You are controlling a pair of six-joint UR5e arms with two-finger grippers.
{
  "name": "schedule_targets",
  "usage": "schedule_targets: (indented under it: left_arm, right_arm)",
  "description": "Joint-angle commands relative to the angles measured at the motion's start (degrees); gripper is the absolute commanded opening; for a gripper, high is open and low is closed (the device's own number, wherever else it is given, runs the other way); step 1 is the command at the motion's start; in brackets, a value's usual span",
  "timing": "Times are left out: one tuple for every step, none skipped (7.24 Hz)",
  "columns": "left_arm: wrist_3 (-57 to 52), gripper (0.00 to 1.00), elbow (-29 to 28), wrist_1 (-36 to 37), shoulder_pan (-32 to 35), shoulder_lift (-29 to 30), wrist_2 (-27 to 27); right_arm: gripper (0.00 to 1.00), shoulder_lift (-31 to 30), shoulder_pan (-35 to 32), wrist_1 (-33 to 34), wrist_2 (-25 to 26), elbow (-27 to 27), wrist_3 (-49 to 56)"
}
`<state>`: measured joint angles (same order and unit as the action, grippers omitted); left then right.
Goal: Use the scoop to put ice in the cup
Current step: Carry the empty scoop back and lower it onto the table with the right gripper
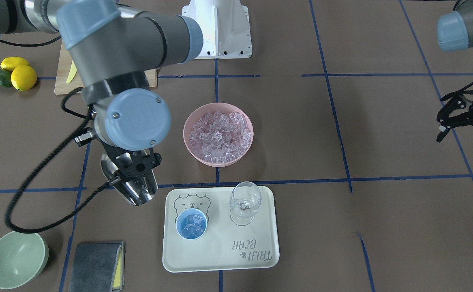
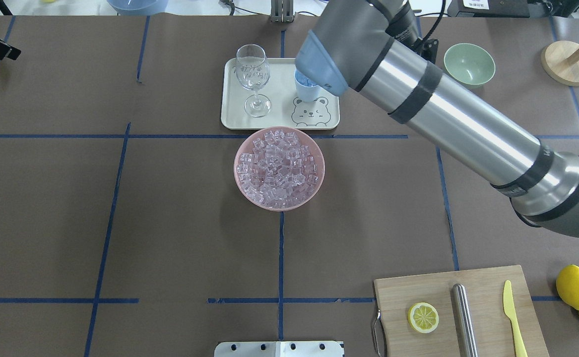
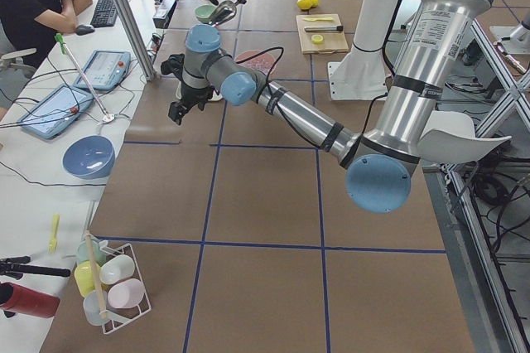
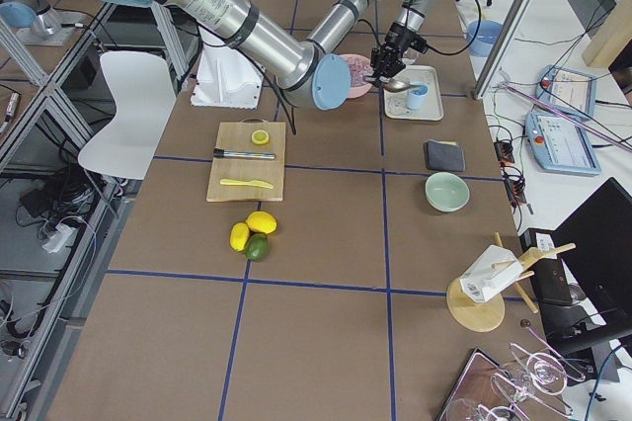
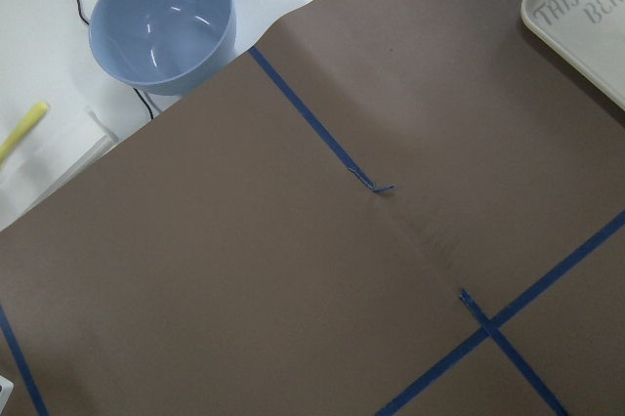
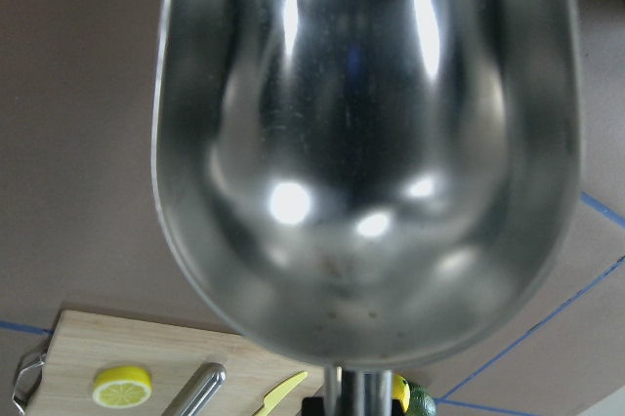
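My right gripper (image 1: 134, 175) is shut on the handle of the steel scoop (image 1: 135, 194) and holds it above the table, just left of the tray (image 1: 236, 253) in the front-facing view. The scoop's trough (image 6: 366, 143) fills the right wrist view and is empty. The light-blue cup (image 1: 191, 225) stands on the tray with several ice cubes in it; in the overhead view the cup (image 2: 305, 89) is partly hidden by my right arm. A pink bowl (image 1: 192, 149) heaped with ice (image 1: 219, 134) sits behind the tray. My left gripper (image 1: 447, 121) is open and empty, far off to the side.
A stemmed wine glass (image 1: 244, 203) stands on the tray beside the cup. A pale green bowl (image 1: 15, 259) and a grey cloth (image 1: 96, 265) lie near my right arm. A cutting board (image 2: 468, 282) holds a lemon slice, a steel cylinder and a yellow knife. A blue bowl (image 5: 161, 20) sits beyond the table's edge.
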<state>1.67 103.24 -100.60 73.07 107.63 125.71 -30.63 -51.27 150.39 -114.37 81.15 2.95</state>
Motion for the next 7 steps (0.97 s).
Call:
schedule_targets:
  left_arm:
    - [0.0,1.00,0.0,0.9,0.1,0.2,1.3]
    - [0.1,1.00,-0.1,1.0,0.1,0.6,2.3]
    - [0.3,1.00,-0.1,1.0,0.1,0.6,2.4]
    - [0.4,1.00,-0.5,1.0,0.1,0.6,2.4]
    - [0.4,1.00,-0.8,1.0,0.1,0.6,2.4]
    - [0.5,1.00,-0.8,1.5,0.1,0.6,2.3]
    - [0.5,1.00,-0.8,5.0,0.2,1.3,2.2]
  right_arm:
    - [0.00,-13.9,-3.0,3.1,-0.3,22.5,-0.1]
    - [0.00,-19.2,-5.5,4.8,0.7,29.3,0.6]
    - [0.00,-23.7,-6.3,2.8,0.6,32.8,-0.1]
    - [0.00,-26.7,-7.7,-2.2,0.1,32.8,-1.7]
    - [0.00,-29.5,-7.6,-2.8,0.1,33.4,-9.6]
    - [0.00,-31.6,-7.6,-5.1,-0.6,33.6,-13.2]
    - [0.00,-37.7,-7.6,-9.5,-4.2,36.2,-13.6]
